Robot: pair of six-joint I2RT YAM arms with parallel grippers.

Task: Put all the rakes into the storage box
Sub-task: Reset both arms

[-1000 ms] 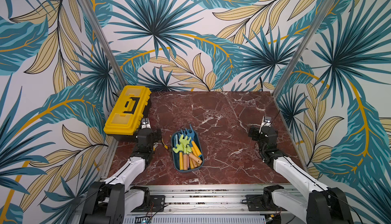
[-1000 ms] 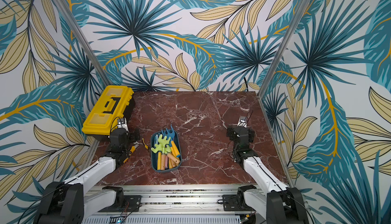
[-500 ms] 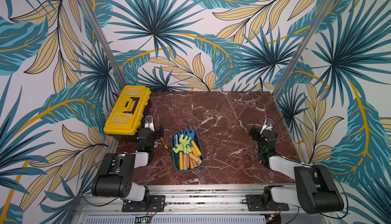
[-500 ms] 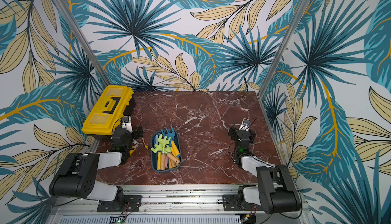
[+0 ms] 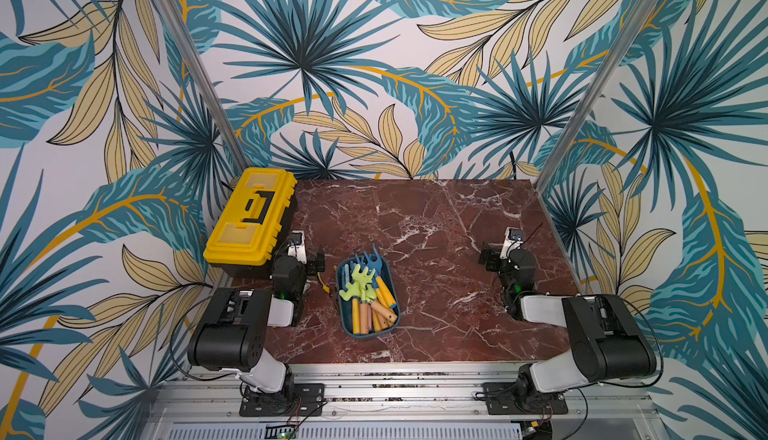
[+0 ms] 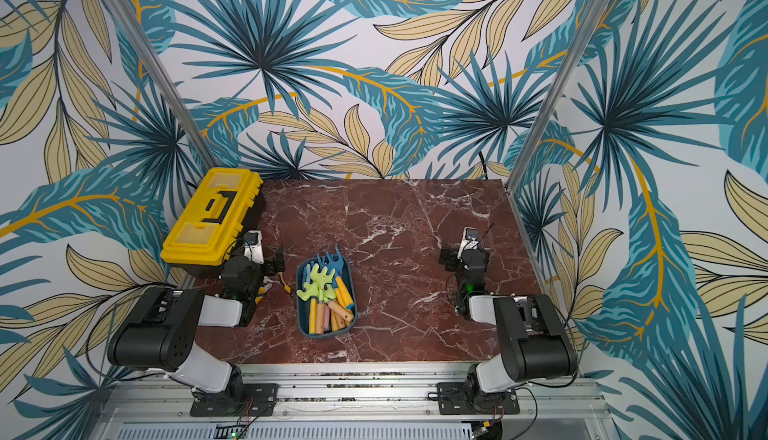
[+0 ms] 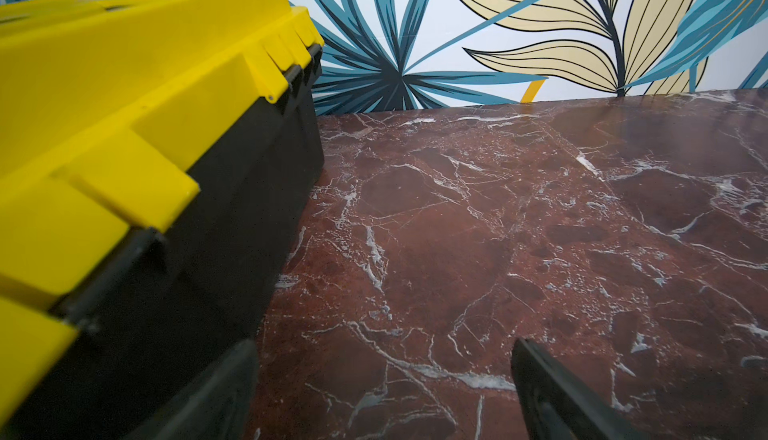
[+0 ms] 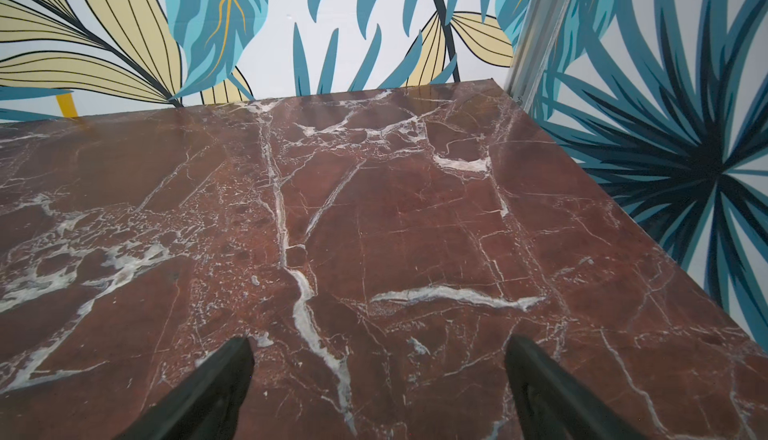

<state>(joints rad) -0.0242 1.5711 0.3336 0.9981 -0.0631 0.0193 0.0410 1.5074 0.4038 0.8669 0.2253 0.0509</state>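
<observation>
a: start at the left. what's there?
b: a yellow toolbox (image 5: 249, 217), lid shut, at the left edge of the desk (image 5: 436, 230). the left end effector (image 7: 383, 348) sits just beside it, jaws wide apart, with only bare desk between them.
a: and the rake?
b: in the middle. the box (image 5: 371, 334) holds a heap of toy tools. a green rake (image 5: 360, 275) lies on top, head toward the back wall, handle toward the arms. more rakes, green and blue, lie under and beside it, so i can't tell which one the task means. none lies out on the desk.
a: so it's done?
b: i'd judge so. both arms are folded, the left gripper close beside the box, the right well apart from it.
a: if one had to be lifted, where would you take it?
b: on the handle, about midway. it looks light and stiff, with a plastic head and a round handle that may be wood. a round handle could roll or slip in the jaws, so close squarely across it. i'd keep off the head, because the tines are crossed with the neighbours and could snag and drag them out.
a: and the right side?
b: the right end effector (image 8: 378, 340) is low over bare desk, jaws wide apart and empty.
</observation>
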